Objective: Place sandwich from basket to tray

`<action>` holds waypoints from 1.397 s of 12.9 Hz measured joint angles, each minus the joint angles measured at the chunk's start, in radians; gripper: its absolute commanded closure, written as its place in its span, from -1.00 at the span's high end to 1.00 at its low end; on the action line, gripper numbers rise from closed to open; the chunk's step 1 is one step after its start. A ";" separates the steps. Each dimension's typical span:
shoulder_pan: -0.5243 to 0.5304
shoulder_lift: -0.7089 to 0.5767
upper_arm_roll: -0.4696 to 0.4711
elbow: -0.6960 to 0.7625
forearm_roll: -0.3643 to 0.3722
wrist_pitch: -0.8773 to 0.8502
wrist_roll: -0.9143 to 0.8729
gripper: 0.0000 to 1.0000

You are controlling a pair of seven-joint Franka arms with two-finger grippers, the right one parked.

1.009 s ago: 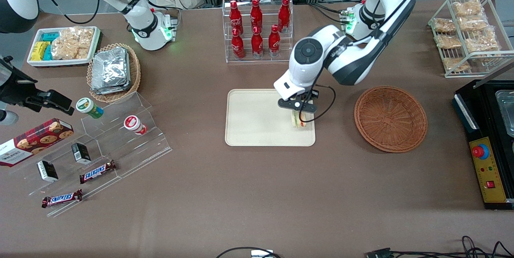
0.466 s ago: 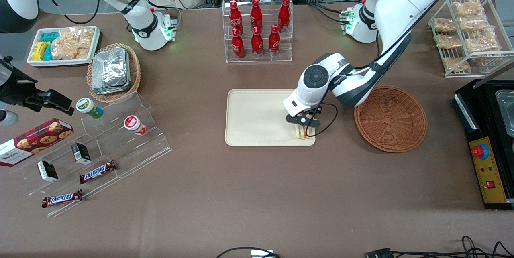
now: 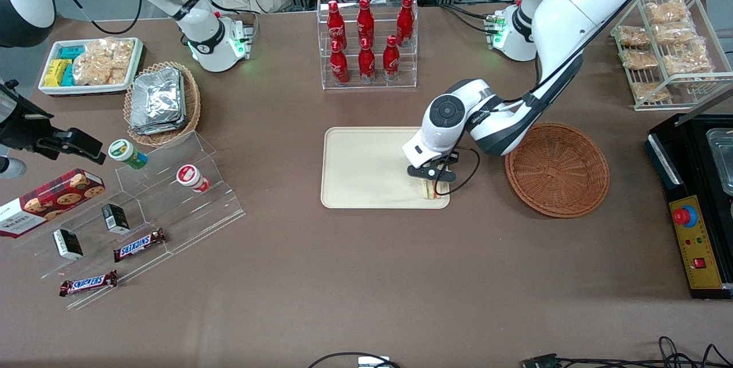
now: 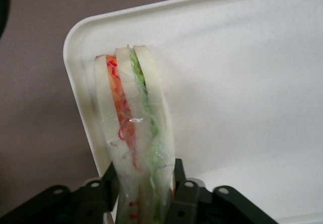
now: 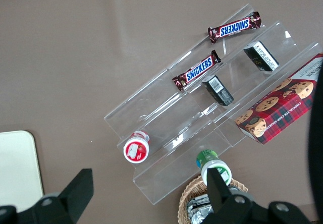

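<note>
Clear-wrapped, the sandwich (image 4: pixel 135 133) stands on edge at a corner of the beige tray (image 3: pixel 366 167), the corner nearest the front camera and closest to the round wicker basket (image 3: pixel 556 169). The left arm's hand (image 3: pixel 433 184) is clenched on it, one finger (image 4: pixel 184 196) pressed to each bread face. The basket sits just beside the tray on the brown counter (image 3: pixel 366 276).
</note>
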State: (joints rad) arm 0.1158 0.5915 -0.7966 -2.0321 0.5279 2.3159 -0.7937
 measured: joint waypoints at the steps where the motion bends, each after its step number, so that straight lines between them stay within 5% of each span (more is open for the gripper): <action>1: 0.001 0.000 0.000 0.000 0.000 0.000 -0.003 1.00; 6: 0.009 -0.016 -0.017 0.065 -0.015 -0.068 -0.018 1.00; 11: 0.014 -0.177 -0.048 0.367 -0.240 -0.519 0.059 1.00; 18: 0.008 -0.499 0.440 0.367 -0.446 -0.624 0.467 1.00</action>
State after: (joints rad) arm 0.1240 0.0921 -0.3569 -1.6655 0.0822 1.6920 -0.3264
